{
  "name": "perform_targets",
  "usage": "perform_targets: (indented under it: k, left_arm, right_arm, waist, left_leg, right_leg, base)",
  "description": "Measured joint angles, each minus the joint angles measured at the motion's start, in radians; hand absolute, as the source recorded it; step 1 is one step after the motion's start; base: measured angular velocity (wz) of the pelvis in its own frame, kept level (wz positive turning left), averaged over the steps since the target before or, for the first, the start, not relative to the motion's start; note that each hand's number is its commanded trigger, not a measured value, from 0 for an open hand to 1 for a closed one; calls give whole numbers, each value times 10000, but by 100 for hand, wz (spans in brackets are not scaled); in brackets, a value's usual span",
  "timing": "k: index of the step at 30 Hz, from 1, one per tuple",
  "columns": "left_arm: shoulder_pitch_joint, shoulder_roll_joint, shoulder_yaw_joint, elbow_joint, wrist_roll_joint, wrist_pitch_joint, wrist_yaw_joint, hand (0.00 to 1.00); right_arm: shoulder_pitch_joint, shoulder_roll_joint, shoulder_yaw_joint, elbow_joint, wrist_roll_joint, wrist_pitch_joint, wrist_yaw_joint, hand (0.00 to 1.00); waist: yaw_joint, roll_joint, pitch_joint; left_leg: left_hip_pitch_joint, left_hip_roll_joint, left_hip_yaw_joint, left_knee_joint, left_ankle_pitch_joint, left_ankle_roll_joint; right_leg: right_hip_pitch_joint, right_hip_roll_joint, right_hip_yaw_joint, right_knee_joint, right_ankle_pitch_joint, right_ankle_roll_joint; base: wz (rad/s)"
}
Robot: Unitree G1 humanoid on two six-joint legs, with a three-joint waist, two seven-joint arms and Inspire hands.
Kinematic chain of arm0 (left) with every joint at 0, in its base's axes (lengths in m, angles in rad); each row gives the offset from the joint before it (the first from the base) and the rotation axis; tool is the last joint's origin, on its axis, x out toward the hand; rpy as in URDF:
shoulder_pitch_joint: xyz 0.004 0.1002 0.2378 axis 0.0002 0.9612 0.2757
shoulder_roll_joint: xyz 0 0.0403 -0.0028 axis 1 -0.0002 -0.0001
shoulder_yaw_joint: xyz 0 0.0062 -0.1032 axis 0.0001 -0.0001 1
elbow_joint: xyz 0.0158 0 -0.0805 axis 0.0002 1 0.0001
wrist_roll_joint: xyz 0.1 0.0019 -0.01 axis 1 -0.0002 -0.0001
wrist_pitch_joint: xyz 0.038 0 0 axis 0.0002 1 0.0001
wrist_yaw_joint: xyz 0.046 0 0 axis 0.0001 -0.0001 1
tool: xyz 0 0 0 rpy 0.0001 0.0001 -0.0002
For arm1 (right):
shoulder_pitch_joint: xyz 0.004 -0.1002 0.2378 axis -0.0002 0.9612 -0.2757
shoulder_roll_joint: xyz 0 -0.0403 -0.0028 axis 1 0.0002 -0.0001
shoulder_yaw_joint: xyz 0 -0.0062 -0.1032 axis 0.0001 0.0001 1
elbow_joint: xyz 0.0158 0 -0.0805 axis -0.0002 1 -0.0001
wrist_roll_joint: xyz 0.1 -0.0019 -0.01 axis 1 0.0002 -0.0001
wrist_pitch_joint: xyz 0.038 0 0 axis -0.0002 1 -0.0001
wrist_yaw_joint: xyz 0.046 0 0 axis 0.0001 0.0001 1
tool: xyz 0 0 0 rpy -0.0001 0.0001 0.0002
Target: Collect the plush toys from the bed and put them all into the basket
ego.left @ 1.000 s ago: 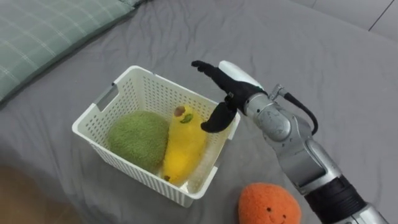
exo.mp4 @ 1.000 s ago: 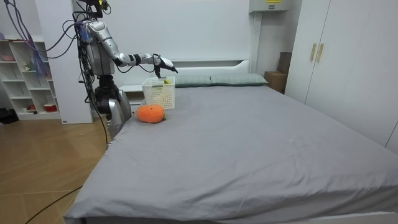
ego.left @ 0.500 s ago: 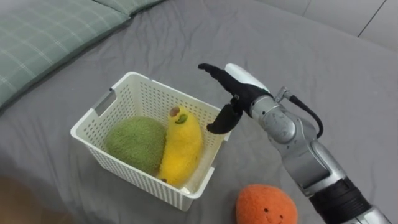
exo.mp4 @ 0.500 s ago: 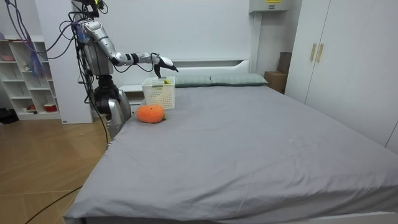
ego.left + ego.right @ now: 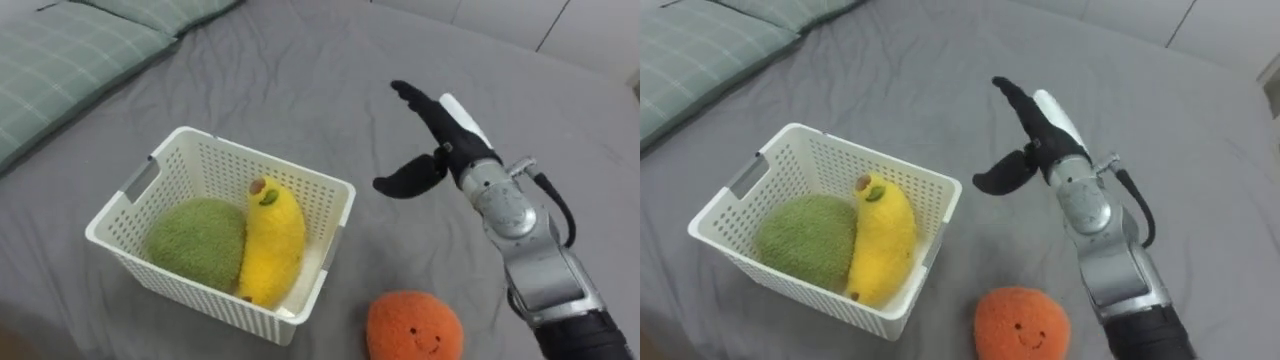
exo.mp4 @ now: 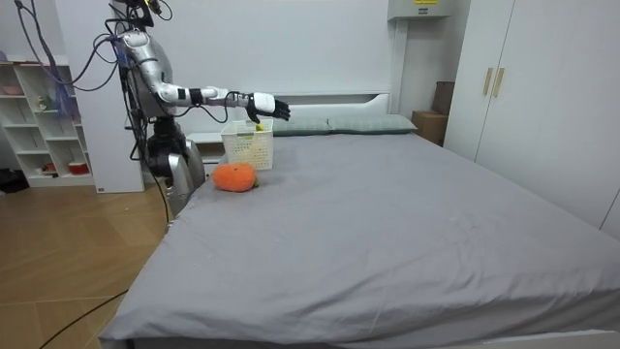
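While the right hand hovers fingers released, grey bed, white wardrobe, wooden floor

The basket is smooth white plastic with perforated walls. In it lie a nubbly green plush toy and a soft yellow plush banana. At its 4 o'clock sits a fuzzy orange plush toy. The bed sheet is matt grey cloth. The right hand is matt black with a glossy white back.

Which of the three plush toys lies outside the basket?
The round orange toy with the smiling face, lying on the bed beside the white basket; the green toy and the yellow banana toy lie inside it.
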Motion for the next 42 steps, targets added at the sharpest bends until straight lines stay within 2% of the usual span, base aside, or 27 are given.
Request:
perform_targets:
  k: [3, 5, 8, 14, 18, 22, 26, 29, 32, 42]
  left_arm:
    - [87, -42, 33, 3, 2, -110, -12, 0]
    - [179, -49, 62, 61, -1, -164, -11, 0]
    - [232, -62, 54, 110, -45, -173, -10, 0]
    - [212, -85, -15, 109, -55, -172, -22, 0]
    - [210, -106, -160, 65, -100, -171, -35, 0]
    - [191, -112, -172, 65, -154, -212, -51, 0]
    - [202, -97, -212, -21, -154, -245, -85, 0]
    - [175, -16, -550, -53, -225, -253, -92, 0]
    - [167, -37, -563, -61, -314, -253, -92, 0]
    - [193, -16, -733, -456, -377, -116, -126, 0]
  right_arm:
    - [509, 0, -326, 203, 6, -29, -159, 0]
    - [728, -3, -392, 407, 34, -45, -255, 0]
    - [955, 1, -361, 639, 166, -285, -306, 0]
    - [1184, 63, -248, 1349, 175, -296, -171, 0]
    - [1436, 246, -229, 1575, 1, -300, 91, 0]
    - [1523, 388, 28, 1576, -180, -300, 662, 0]
    - [1573, 388, 612, 1575, -373, -275, 1806, 0]
    - [1599, 384, 1160, 1671, -699, -253, 2637, 0]
    - [1650, 395, 1509, 1988, -718, -207, 3291, 0]
    - [1440, 464, 1519, 2620, -1881, -147, 3779, 0]
  waist:
    - [-163, 103, -46]
    - [-274, 198, -108]
    - [-480, 222, -117]
    - [-507, 343, -82]
    - [-531, 435, -97]
    - [-714, 453, -119]
    - [-714, 389, -158]
    - [-700, 377, -158]
    - [-539, 377, -152]
    - [-145, 352, -103]
  left_leg:
    - [-25, 14, 145, -32, -11, 15]
    - [-13, 44, 353, -93, -12, 15]
    - [33, 54, 469, -84, -12, 16]
    - [189, 127, 765, -84, -99, 22]
    - [176, 150, 914, -91, -114, 12]
    - [145, 150, 976, -111, -113, 12]
    - [160, 150, 1015, -172, -113, 13]
    - [181, 150, 998, -214, -113, 13]
    - [204, 151, 1009, -233, -113, 13]
    - [30, 155, 996, -251, -118, 10]
  right_leg:
    - [-106, 37, 118, 19, 7, 11]
    - [-256, 51, 312, 87, 9, 9]
    - [-282, 54, 407, 120, 8, 9]
    - [-280, 74, 648, 143, 20, -2]
    - [-340, 78, 794, 155, 21, -4]
    - [-426, 91, 862, 167, 22, -5]
    - [-469, 89, 924, 164, 22, -4]
    - [-464, 145, 946, 150, 23, -3]
    - [-462, 145, 979, 143, 23, -2]
    - [-632, 156, 978, 156, 24, -1]
  base:
    - [-15]
    - [-26]
    - [-9]
    - [-15]
    - [-8]
    - [-6]
    - [-4]
    - [0]
    - [0]
    - [0]
